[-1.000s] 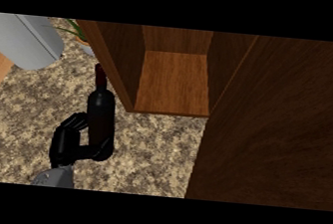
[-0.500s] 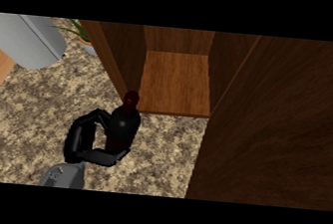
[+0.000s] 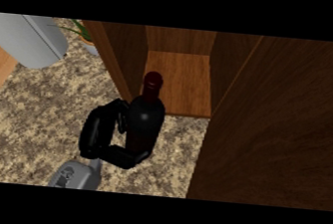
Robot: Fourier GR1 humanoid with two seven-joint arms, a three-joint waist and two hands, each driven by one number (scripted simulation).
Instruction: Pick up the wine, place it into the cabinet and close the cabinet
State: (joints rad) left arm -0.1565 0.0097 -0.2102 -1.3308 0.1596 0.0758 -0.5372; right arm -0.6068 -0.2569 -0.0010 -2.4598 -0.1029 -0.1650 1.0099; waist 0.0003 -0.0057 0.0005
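My left robot hand (image 3: 97, 133), fingers curled around the wine (image 3: 145, 119), holds the dark bottle over the speckled counter (image 3: 43, 118), just in front of the open cabinet (image 3: 178, 80), neck at the shelf's left front edge.

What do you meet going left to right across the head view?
Grey appliance → plant → left hand → wine bottle that it grips → cabinet shelf → cabinet door.
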